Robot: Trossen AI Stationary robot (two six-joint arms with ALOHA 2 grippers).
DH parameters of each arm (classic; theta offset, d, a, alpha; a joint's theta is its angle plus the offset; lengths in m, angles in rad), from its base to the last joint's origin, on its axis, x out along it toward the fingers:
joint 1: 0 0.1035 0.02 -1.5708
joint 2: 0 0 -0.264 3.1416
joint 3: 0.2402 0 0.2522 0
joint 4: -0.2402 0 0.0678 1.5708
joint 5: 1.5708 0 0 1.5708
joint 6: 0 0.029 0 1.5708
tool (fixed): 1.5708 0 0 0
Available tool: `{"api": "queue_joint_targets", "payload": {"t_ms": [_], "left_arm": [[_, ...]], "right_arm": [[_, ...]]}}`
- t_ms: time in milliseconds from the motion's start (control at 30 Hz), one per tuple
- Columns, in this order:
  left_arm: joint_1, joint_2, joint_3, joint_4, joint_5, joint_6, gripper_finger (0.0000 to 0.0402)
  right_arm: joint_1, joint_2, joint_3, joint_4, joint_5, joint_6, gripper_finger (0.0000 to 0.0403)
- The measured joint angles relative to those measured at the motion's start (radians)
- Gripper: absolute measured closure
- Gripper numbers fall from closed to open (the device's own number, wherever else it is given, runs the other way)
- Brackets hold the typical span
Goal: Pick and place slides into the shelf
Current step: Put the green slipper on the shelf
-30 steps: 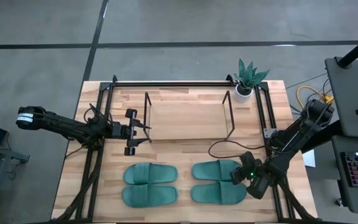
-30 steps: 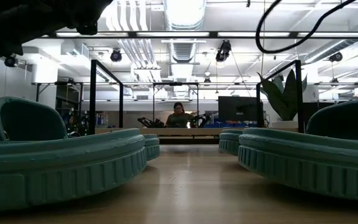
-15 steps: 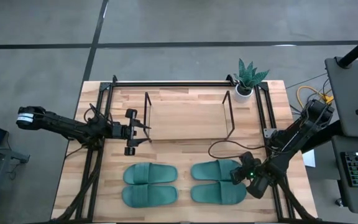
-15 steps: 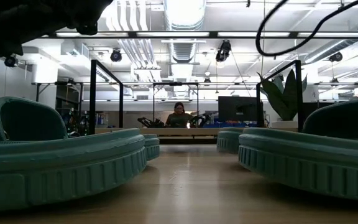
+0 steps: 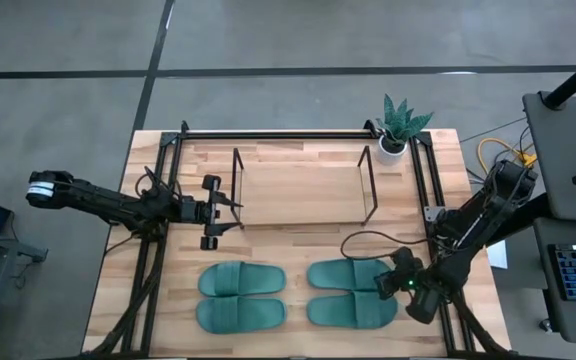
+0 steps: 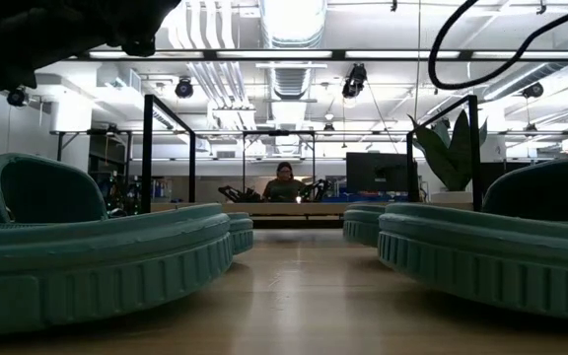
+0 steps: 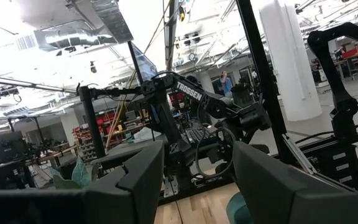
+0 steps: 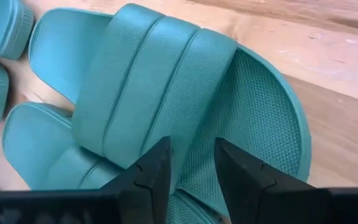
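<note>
Four teal slides lie sole-down in two pairs on the near half of the table: the left pair (image 5: 241, 280) (image 5: 240, 315) and the right pair (image 5: 346, 273) (image 5: 351, 311). The shelf (image 5: 303, 192), black rods on a wood base, stands behind them. My right gripper (image 5: 393, 281) hangs slanting down over the right end of the far right slide (image 8: 166, 81). It is open, with a narrow gap (image 8: 192, 168), and its fingers stand just above the strap's edge. My left gripper (image 5: 230, 208) waits open (image 7: 197, 186) at the shelf's left end.
A potted plant (image 5: 400, 128) stands at the far right corner. Black frame rails (image 5: 298, 132) run around the table, and a dark cable (image 5: 363, 238) loops over the wood by the right arm. In the low view a person (image 6: 284, 182) sits far behind the table.
My right gripper has moved a little toward the table's right edge and down, closer to the far right slide. The slides lie where they were.
</note>
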Motion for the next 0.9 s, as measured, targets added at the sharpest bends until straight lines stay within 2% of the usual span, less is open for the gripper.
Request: {"api": "queue_joint_targets", "payload": {"t_ms": [167, 433, 900], "left_arm": [[0.000, 0.001, 0.000, 0.000, 0.000, 0.000, 0.0223], [0.000, 0.001, 0.000, 0.000, 0.000, 0.000, 0.0223], [0.000, 0.001, -0.001, 0.000, -0.002, 0.000, 0.0223]], "right_arm": [[0.040, 0.000, -0.034, 0.022, 0.031, 0.054, 0.0290], [0.107, 0.006, -0.052, 0.038, 0.238, 0.135, 0.0292], [0.109, 0.035, -0.080, 0.096, 0.212, 0.152, 0.0292]]}}
